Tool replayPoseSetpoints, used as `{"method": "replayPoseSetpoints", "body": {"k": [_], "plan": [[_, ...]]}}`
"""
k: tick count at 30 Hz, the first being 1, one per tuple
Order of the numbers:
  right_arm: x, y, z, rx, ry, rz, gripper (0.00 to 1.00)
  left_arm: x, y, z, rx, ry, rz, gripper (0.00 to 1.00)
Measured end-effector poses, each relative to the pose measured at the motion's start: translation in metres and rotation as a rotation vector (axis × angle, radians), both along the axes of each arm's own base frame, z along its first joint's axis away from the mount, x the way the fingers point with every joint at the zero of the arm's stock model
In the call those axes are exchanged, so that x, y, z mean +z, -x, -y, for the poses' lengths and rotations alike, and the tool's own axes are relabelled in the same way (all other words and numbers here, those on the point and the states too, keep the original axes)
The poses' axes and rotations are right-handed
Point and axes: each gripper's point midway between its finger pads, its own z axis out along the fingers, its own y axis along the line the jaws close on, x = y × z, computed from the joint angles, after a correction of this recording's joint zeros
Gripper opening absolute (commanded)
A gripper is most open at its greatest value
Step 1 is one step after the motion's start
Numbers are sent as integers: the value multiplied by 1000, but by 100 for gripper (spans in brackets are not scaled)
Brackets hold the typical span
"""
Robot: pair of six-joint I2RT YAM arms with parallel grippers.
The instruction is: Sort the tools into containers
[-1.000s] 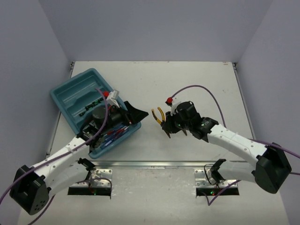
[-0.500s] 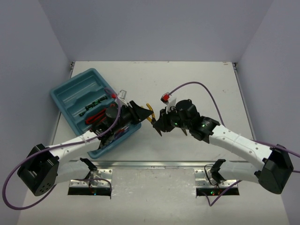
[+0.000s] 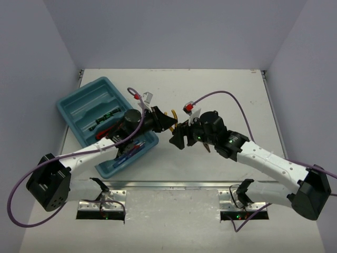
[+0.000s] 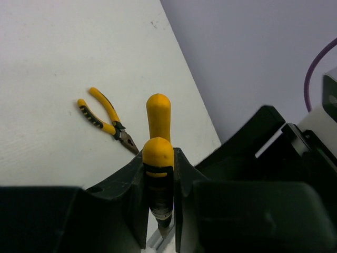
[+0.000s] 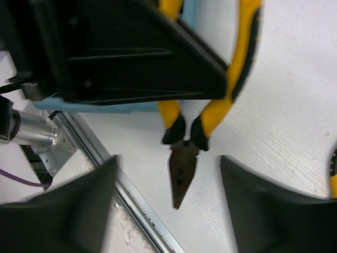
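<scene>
L gripper [image 3: 167, 122] is clenched on a pair of yellow-handled pliers [image 5: 192, 129]. Both handles are squeezed btwn its fingers [image 4: 131, 184], and the rounded handle ends stick out past them in the left wrist view. The pliers are up off the table [image 3: 226, 89], about mid-table, just right of the teal tray [image 3: 79, 100]. The nose is aimed toward the R gripper [image 3: 178, 138].

R gripper is released. In the right wrist view its two fingers [image 5: 263, 205] stand wide apart, one either side of the nose, neither touching it. From overhead the 2 grippers sit tip to tip, v. close.

A 2nd pair of yellow pliers [image 4: 108, 120] lies flat on the table w/ handles spread, apart from the held pair. Can't pick it out from overhead.

The tray sits on the left side, skewed to the table edge. Thin black-green screwdrivers [image 3: 105, 117] lie in one of the farther compartments. Red-handled cutters [image 3: 107, 132] are in the next one nearer, and blue-handled screwdrivers [image 3: 125, 156] are in the nearest. L arm crosses over the near part of the tray, so some of the contents are hidden.
</scene>
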Motion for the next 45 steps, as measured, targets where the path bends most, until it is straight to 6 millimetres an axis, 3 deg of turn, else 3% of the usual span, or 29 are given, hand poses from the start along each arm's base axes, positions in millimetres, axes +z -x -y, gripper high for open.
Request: {"method": "replayPoseSetpoints", "body": {"k": [4, 6, 8, 12, 15, 20, 24, 26, 30, 32, 36, 37, 38, 39, 40, 45], "plan": [[26, 3, 6, -18, -41, 69, 99, 20, -23, -4, 1, -149, 105, 0], [33, 1, 20, -77, -29, 95, 99, 30, -43, -21, 46, -246, 155, 0], [37, 1, 37, -139, -3, 110, 99, 42, -70, -49, 130, -350, 216, 0], [40, 7, 74, -246, 40, 137, 99, 57, -127, -149, 428, -656, 366, 0], [28, 16, 93, -277, 64, 141, 99, 58, -160, -232, 634, -935, 422, 0], [-3, 30, 108, -274, 122, 102, 99, 43, -216, -344, 689, -1290, 384, 0], [-16, 36, 111, -260, 146, 78, 99, 12, -227, -406, 666, -1526, 338, 0], [-16, 37, 111, -256, 142, 77, 99, -9, -230, -414, 593, -1610, 316, 0], [-15, 39, 109, -243, 134, 75, 99, -44, -236, -412, 446, -1689, 300, 0], [-18, 39, 109, -241, 139, 70, 99, -57, -237, -409, 381, -1700, 284, 7], [-21, 40, 108, -235, 146, 62, 99, -76, -237, -411, 296, -1744, 250, 35], [-21, 40, 108, -234, 147, 62, 99, -80, -236, -413, 284, -1750, 240, 48], [-21, 40, 108, -234, 149, 62, 99, -83, -235, -415, 277, -1752, 232, 66], [-22, 39, 108, -234, 151, 62, 99, -84, -234, -416, 277, -1749, 227, 92], [-23, 39, 108, -234, 154, 61, 99, -83, -234, -417, 284, -1746, 227, 100], [-33, 35, 110, -241, 204, 45, 99, -68, -241, -417, 379, -1681, 234, 100]]}}
